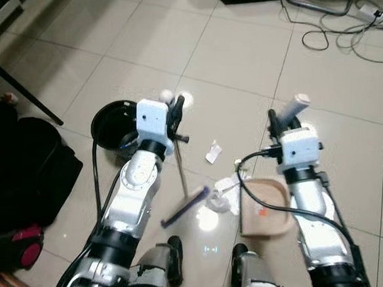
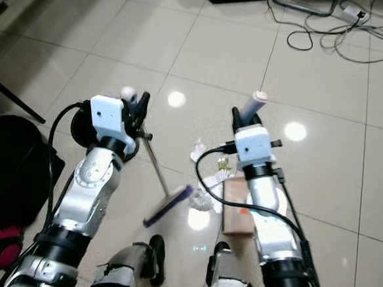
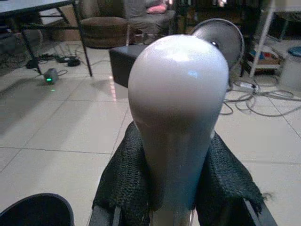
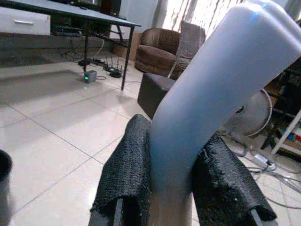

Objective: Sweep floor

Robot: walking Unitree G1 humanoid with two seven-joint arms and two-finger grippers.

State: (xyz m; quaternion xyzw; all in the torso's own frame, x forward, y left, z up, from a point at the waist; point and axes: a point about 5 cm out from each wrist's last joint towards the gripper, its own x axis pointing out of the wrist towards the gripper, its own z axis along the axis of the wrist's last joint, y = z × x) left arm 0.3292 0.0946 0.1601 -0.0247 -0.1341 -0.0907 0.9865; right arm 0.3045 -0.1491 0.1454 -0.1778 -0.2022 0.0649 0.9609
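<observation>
The left gripper (image 1: 174, 109) holds one broom (image 1: 179, 172) by the rounded white top of its handle, its black fingers (image 3: 124, 181) clamped narrowly on either side. The thin handle slants down and to the right to a purple brush head (image 1: 186, 207) resting on the floor just ahead of the robot's feet. The right gripper (image 1: 282, 120) has its fingers (image 4: 129, 165) pressed against the bent white handle of one beige dustpan (image 1: 266, 208), whose pan lies on the floor near the robot's right foot.

Between brush head and dustpan lie about three scraps of crumpled white paper (image 1: 222, 191), one more piece (image 1: 213, 151) a little farther off. One black round bin (image 1: 114, 125) stands on the left, beside the left arm.

The floor (image 1: 250, 62) is glossy pale tile reflecting ceiling lights. Loose cables (image 1: 344, 29) trail at the far right, and a black bag (image 1: 25, 165) sits at the near left. The wrist views show a brown armchair (image 4: 162, 56), a dark worktop (image 4: 70, 12) on thin legs, and one standing fan (image 3: 218, 37).
</observation>
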